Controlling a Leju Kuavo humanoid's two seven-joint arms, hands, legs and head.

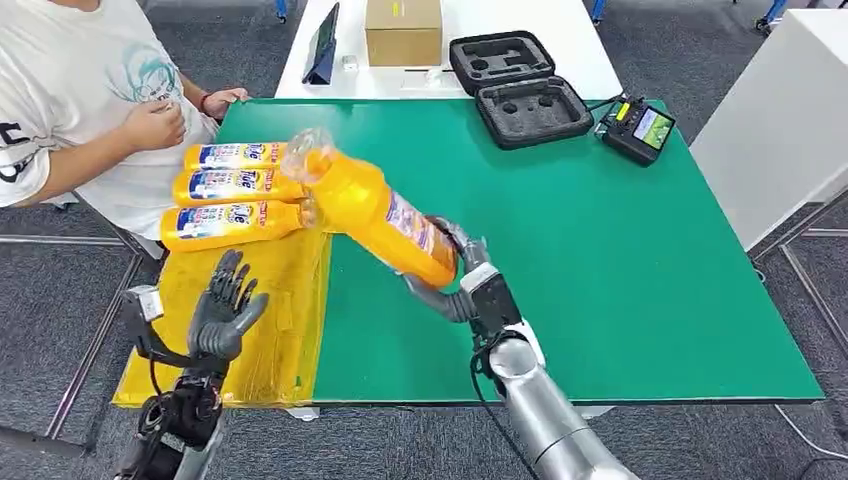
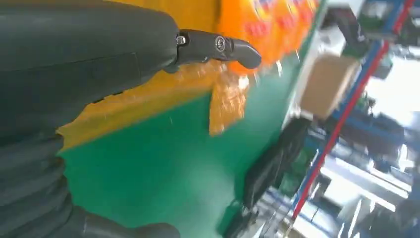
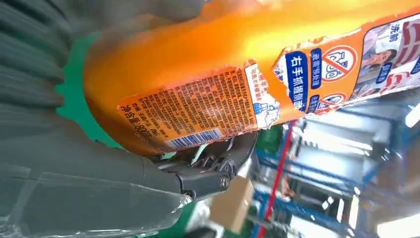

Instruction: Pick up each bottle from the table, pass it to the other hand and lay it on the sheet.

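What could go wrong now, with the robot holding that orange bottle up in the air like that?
The right hand grips the tilted bottle only at its base, so it might slip or swing. The left hand hangs open some way off, so the pass could miss. The bottle's cap end hovers near the three bottles on the yellow sheet and might knock them.

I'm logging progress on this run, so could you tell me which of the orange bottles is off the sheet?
The orange bottle gripped by the right hand, tilted above the green table; the other three lie on the yellow sheet.
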